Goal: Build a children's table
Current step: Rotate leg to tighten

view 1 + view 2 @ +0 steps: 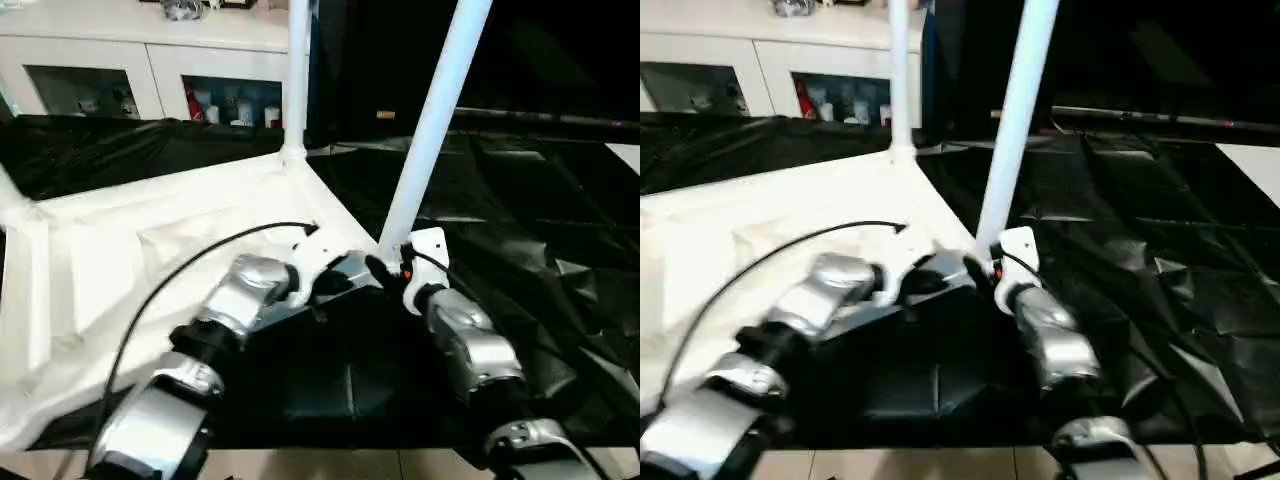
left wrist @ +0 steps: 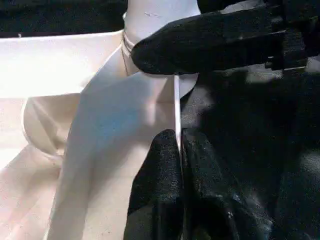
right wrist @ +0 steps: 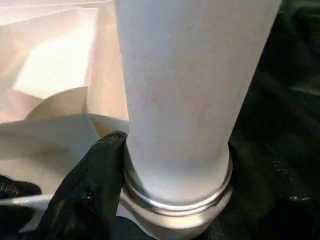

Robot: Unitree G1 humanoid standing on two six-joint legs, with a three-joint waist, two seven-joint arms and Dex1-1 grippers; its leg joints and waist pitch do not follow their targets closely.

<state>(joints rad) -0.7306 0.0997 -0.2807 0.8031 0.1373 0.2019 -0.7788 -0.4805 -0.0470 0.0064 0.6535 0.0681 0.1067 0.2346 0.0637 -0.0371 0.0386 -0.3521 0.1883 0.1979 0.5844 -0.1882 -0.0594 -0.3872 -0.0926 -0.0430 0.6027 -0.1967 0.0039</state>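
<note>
While tabletop (image 1: 150, 250) edge sits in shut left jaws (leg (image 1: 432, 125) beside)

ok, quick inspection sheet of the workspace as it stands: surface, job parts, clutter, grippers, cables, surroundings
Surface: large table draped in wrinkled black sheeting.
Job's things: white tabletop lies underside up; near leg stands tilted in the corner socket by the grippers, far leg stands upright in the back corner socket.
Clutter: nothing seen.
Grippers: left gripper shut on the tabletop's thin rim; right gripper at the near leg's base, one finger against its collar.
Cables: black cable arcs over the left forearm.
Surroundings: white glass-door cabinet behind, small items inside.
</note>
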